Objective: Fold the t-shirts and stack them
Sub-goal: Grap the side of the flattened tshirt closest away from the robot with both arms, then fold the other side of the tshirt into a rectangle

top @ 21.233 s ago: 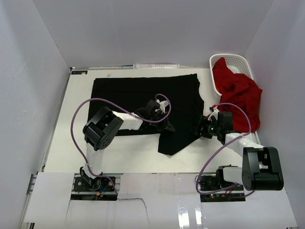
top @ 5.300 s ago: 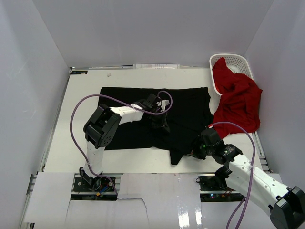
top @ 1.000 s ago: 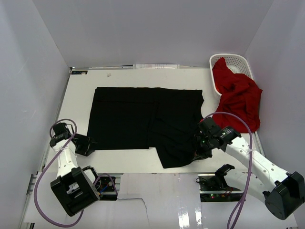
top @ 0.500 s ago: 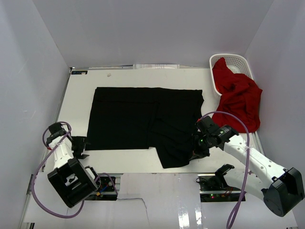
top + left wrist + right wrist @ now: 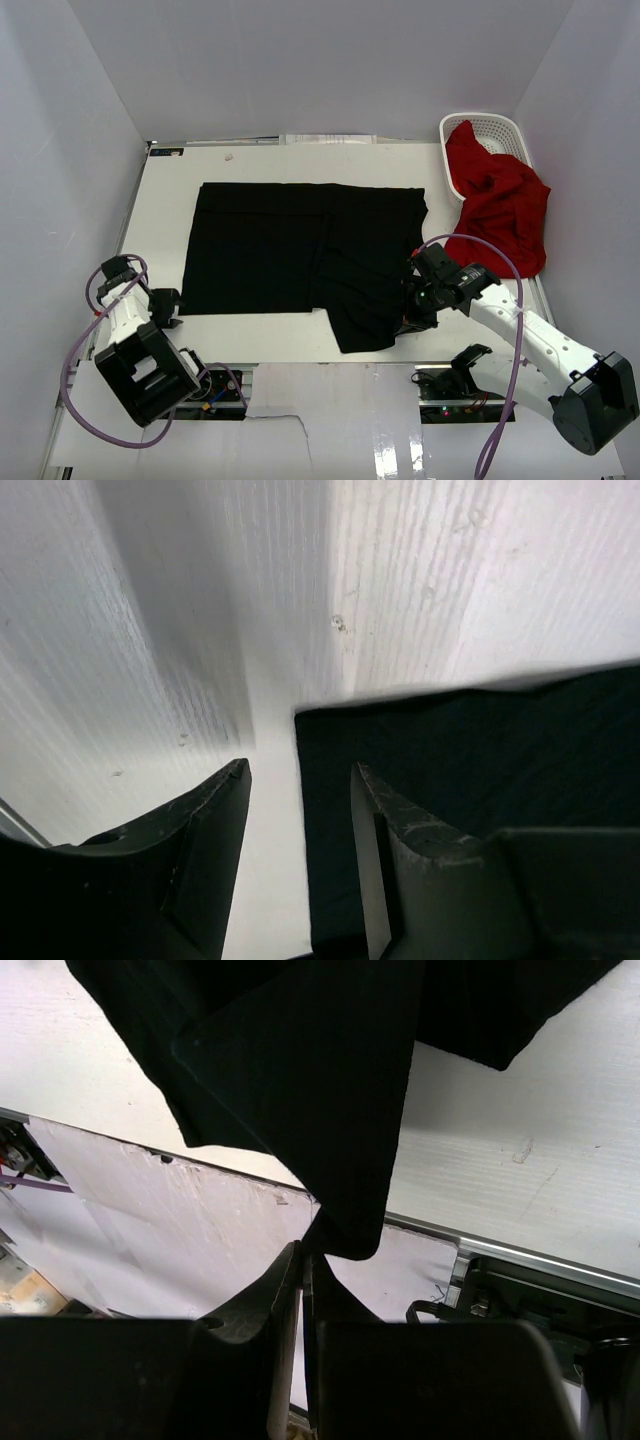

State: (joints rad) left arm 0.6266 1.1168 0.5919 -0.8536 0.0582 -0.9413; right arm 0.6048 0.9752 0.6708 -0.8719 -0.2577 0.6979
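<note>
At the near left edge of the surface (image 5: 160, 200), the left hand (image 5: 166, 304) is hovering with its fingers parted, gripping nothing, just at the near left corner of the black t-shirt (image 5: 265, 250), which is lying spread flat mid-surface. The right hand (image 5: 410, 312) is pinching that shirt's near right edge, fingers clamped tight. The red t-shirt (image 5: 500, 210) is draping out of the white lattice basket (image 5: 495, 125) at far right.

Left hand (image 5: 298, 780) low, fingers apart, right hand (image 5: 303, 1257) pinched closed
</note>
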